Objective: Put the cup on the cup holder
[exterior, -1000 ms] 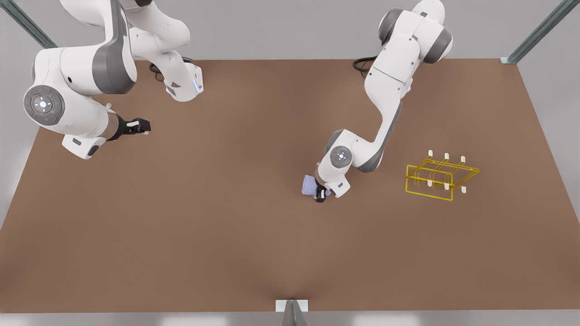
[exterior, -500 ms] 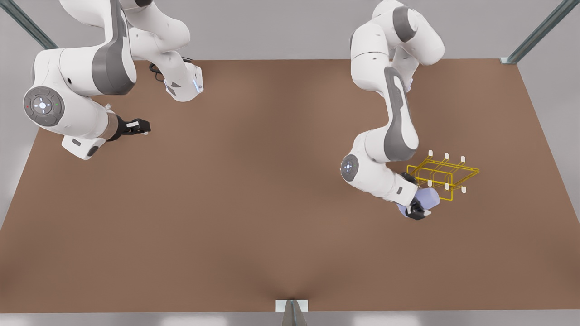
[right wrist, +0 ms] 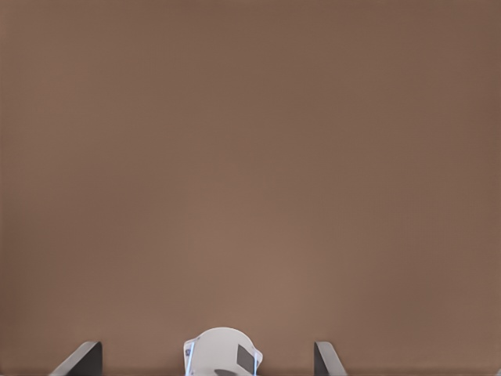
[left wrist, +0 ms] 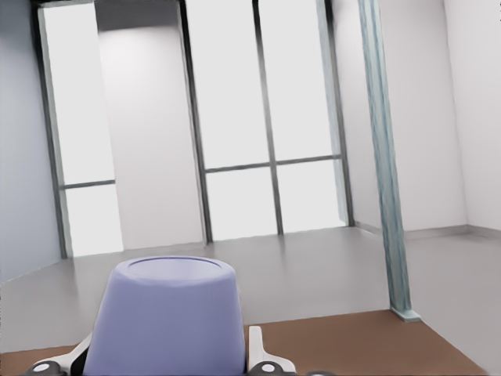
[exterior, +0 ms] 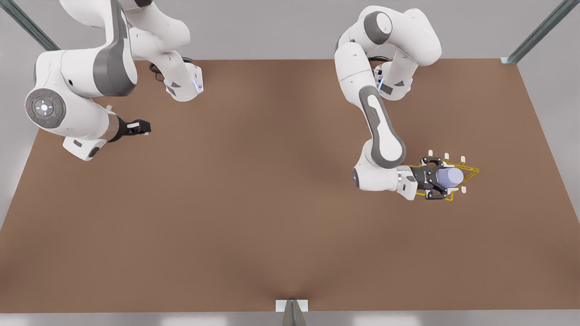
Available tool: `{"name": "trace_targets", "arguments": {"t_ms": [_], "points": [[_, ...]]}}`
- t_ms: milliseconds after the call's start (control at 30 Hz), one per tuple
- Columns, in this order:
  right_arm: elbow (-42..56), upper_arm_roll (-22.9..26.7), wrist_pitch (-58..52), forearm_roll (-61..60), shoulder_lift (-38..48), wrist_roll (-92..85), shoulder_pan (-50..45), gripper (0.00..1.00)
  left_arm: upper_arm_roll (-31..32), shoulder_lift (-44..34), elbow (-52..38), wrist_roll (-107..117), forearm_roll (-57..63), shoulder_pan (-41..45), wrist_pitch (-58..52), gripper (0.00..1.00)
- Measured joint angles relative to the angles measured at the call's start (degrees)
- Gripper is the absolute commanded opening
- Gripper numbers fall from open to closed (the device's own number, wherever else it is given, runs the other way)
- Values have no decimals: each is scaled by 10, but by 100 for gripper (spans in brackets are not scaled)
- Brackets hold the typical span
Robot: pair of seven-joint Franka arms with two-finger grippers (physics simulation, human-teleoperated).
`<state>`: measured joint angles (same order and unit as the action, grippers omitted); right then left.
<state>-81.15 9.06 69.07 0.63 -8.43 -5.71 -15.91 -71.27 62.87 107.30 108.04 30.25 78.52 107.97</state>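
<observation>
Jaws closed on the cup: from my remote station I see the left gripper clamping the lavender-blue cup from both sides, its black fingers spread just wide enough to take the cup's body between them. The cup is upside down in the grip, its flat end facing up, directly over the yellow wire cup holder, whose white pegs stand up around it. I cannot tell whether the cup touches the rack. In the left wrist view the cup sits squarely between the two finger pads, flat end facing up, with a metal post and tall windows beyond the brown table.

The right gripper waits well away from the cup holder, near the far corner of the table on the front view's left. In the right wrist view its fingertips stand well apart, holding nothing, above bare table.
</observation>
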Motion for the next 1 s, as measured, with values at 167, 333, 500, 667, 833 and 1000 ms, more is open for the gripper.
{"name": "trace_targets", "arguments": {"t_ms": [167,333,500,667,833,1000], "points": [[0,0,0,0,-2,0,0,100,26,2,18,6,3,-2,11,75],[0,0,1,0,-3,0,0,100,48,6,18,22,1,-30,30,76],[0,0,1,0,-4,0,-1,100,58,11,18,42,1,-40,47,100],[0,0,1,0,-5,0,-1,100,26,-33,18,51,1,-5,42,100],[0,0,1,0,-5,0,-1,100,-31,-230,-287,-81,-267,12,-157,100],[1,0,1,0,-5,0,-1,100,317,-382,-419,-327,-370,-289,-313,100]]}}
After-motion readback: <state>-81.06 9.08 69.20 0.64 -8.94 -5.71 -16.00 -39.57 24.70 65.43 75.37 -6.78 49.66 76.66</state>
